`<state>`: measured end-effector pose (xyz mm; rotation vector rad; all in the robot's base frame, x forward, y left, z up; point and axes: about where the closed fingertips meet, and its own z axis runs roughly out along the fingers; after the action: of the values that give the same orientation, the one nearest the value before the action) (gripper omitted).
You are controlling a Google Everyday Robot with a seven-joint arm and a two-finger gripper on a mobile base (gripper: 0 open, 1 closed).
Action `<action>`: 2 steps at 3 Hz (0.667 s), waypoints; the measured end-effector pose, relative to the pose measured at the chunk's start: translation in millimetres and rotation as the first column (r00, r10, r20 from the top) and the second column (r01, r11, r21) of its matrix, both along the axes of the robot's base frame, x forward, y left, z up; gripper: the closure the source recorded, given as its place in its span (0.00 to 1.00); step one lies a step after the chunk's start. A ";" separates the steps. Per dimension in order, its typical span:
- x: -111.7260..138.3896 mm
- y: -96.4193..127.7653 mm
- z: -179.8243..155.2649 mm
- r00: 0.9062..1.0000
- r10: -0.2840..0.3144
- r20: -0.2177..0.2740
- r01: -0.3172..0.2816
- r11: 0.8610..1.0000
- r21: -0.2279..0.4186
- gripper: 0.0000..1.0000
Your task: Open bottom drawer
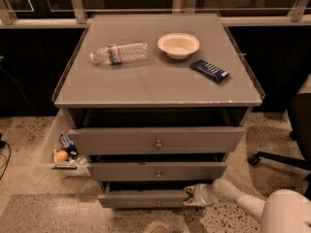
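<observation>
The bottom drawer is the lowest and narrowest grey front of three, with a small round knob at its centre. It stands pulled out a little, with a dark gap above it. My gripper reaches in from the lower right on a white arm and sits at the drawer front's right end, touching it. The middle drawer and the top drawer above it also stand slightly out.
On the cabinet top lie a plastic water bottle, a white bowl and a dark blue snack bar. A side bin at the left holds an orange and a packet. An office chair base stands at the right.
</observation>
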<state>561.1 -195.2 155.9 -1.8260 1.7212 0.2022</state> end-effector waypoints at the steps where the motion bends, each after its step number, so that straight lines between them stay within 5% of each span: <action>1: -11.5 -3.6 0.1 1.000 0.005 0.000 -0.005 1.000 0.000 1.00; 2: -13.1 -2.9 1.0 1.000 0.005 0.000 -0.005 1.000 0.000 1.00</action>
<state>548.0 -198.1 156.9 -1.8299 1.7166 0.2042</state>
